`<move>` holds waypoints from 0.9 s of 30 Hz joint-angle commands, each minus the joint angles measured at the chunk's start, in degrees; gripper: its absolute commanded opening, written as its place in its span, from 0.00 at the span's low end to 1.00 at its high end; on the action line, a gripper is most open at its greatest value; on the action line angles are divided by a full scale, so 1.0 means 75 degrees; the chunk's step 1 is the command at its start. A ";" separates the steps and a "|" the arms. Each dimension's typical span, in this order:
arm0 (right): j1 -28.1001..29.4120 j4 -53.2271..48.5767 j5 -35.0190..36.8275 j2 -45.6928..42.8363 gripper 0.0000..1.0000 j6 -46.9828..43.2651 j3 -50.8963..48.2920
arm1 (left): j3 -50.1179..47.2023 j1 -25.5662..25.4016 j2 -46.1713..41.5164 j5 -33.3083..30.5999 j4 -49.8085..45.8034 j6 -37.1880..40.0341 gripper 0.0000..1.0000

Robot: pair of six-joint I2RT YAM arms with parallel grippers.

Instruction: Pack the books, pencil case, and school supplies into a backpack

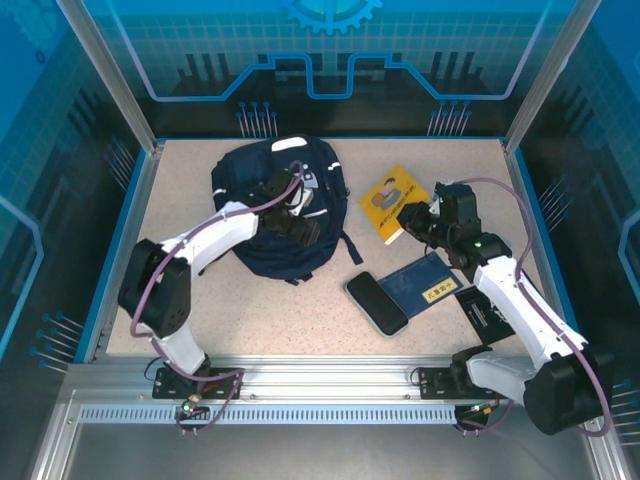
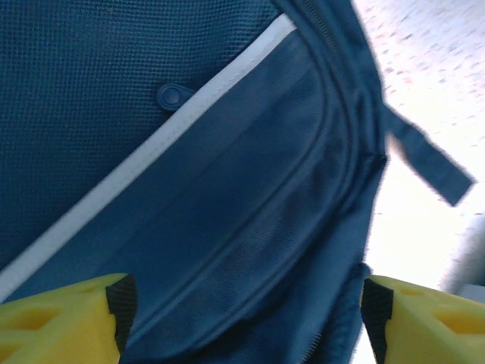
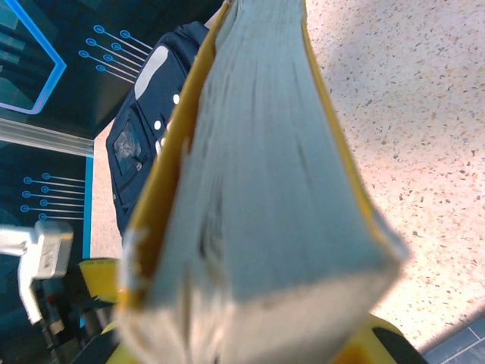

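Note:
The navy backpack (image 1: 262, 178) lies flat at the back left of the table. My left gripper (image 1: 291, 227) hovers low over its lower part, open, with only a zipped front pocket of the backpack (image 2: 227, 189) between the wide yellow fingers (image 2: 68, 322). The yellow book (image 1: 390, 197) lies right of the backpack. My right gripper (image 1: 418, 223) is at its near corner, shut on the yellow book (image 3: 265, 189), whose page edge runs up between the jaws. The dark blue book (image 1: 425, 285) and a black pencil case (image 1: 377, 302) lie nearer the front.
A loose backpack strap (image 2: 428, 163) trails onto the speckled tabletop (image 1: 190, 290). A black flat item (image 1: 482, 306) lies partly under my right arm. Blue walls and metal posts ring the table, with a rail along the front edge.

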 commanded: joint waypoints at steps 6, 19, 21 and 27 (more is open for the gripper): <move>-0.0180 0.0493 -0.0516 -0.0250 0.11 -0.0082 -0.0247 | 0.1499 -0.0211 0.1173 -0.0470 -0.1980 0.1417 0.80; -0.0189 0.0520 -0.0647 -0.0135 0.13 0.0069 -0.0247 | 0.2593 -0.0253 0.2413 -0.1590 -0.2645 0.1770 0.83; -0.0183 0.0520 -0.0647 -0.0119 0.13 0.0078 -0.0235 | 0.2688 -0.0268 0.2554 -0.1594 -0.2635 0.1831 0.83; -0.0190 0.0498 -0.0628 -0.0086 0.13 0.0081 -0.0155 | 0.2792 -0.0354 0.2856 -0.2068 -0.2343 0.2022 0.75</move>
